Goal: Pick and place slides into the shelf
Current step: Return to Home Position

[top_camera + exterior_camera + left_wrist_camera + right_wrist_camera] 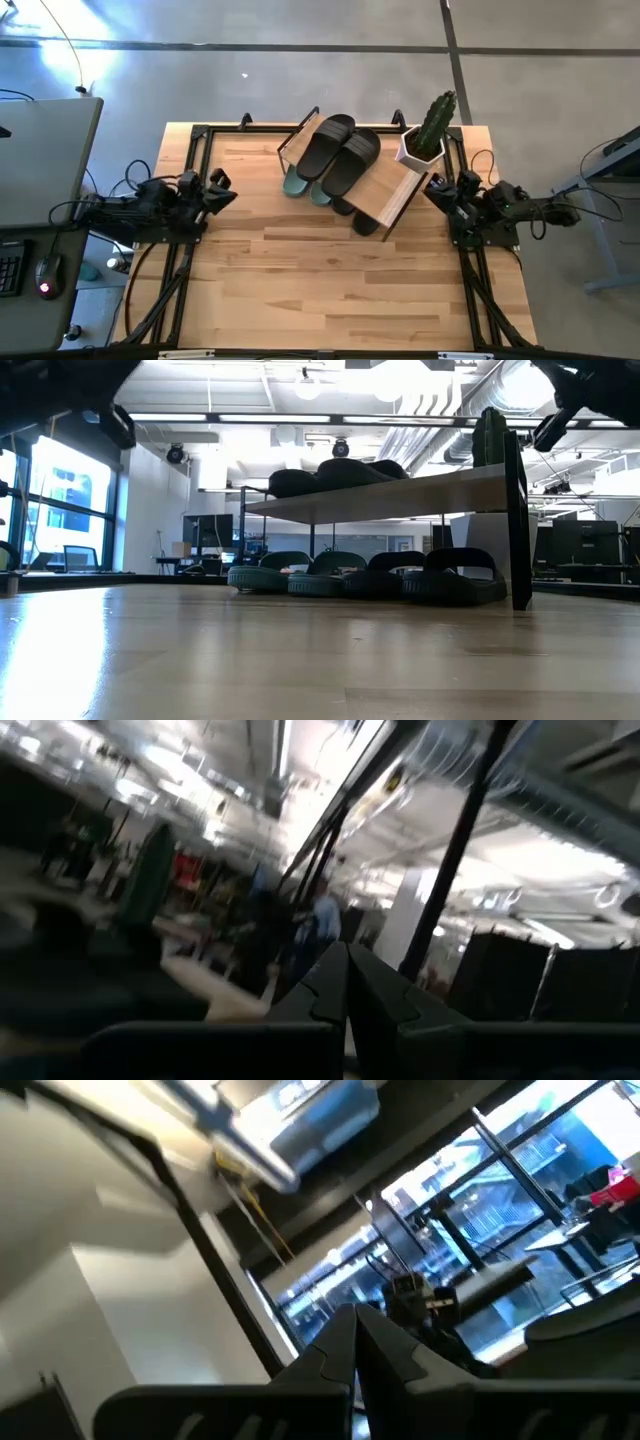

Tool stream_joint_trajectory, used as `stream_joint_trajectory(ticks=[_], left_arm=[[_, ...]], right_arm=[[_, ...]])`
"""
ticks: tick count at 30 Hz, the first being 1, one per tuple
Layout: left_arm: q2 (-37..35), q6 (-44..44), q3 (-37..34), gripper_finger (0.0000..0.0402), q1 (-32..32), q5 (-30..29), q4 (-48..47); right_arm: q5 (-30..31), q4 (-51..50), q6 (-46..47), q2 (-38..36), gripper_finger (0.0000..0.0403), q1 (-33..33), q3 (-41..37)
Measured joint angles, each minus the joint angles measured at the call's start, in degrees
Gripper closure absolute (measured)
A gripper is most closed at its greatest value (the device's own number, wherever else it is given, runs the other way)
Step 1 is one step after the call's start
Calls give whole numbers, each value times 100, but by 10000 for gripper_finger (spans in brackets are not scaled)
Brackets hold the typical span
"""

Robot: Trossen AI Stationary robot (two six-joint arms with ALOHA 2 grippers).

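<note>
**A:** Where are the slides?

**B:** All six are at the shelf [385, 185]. One black pair [338, 152] lies on its plank, side by side and touching each other.

**A:** And underneath?

**B:** Four stand in a row on the table [320, 290] below the plank. The green pair [262, 575] is toward one end of the shelf. The second black pair [455, 578] is right beside it, toward the other end. From above, only their tips poke out past the shelf's edge.

**A:** Anything else near the shelf?

**B:** A cactus [436, 118] in a white pot [418, 150] stands on the table behind the shelf. It is at the end by the second black pair, apart from the slides on top.

**A:** Where are the arms?

**B:** The left gripper [226, 190] hangs well apart from the shelf, off its green-pair end. The right gripper [432, 188] sits near the shelf's cactus end without touching it.

**A:** What about the jaws?

**B:** Each wrist view shows its own two fingers pressed together with nothing between them. Neither gripper holds a slide.

**A:** So nothing lies away from the shelf?

**B:** No slide does. Every one is on the plank or under it.
</note>
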Motion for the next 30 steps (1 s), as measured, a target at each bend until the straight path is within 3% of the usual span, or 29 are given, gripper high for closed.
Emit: stream_joint_trajectory(ticks=[13, 16, 23, 30], left_arm=[[0, -4, 0, 401, 0, -601, -2122], [76, 299, 1, 401, 1, -598, -2204], [125, 1133, 2, 399, 1, -451, -2241], [125, 1192, 2, 399, 1, -451, -2241]], right_arm=[[-72, -2647, -1943, 1, 403, 1, -2], [-30, -2691, -2439, 57, 403, -1, 2], [343, -2679, -2609, 60, 403, -1, 2], [340, -2681, -2566, 63, 403, -3, 7]])
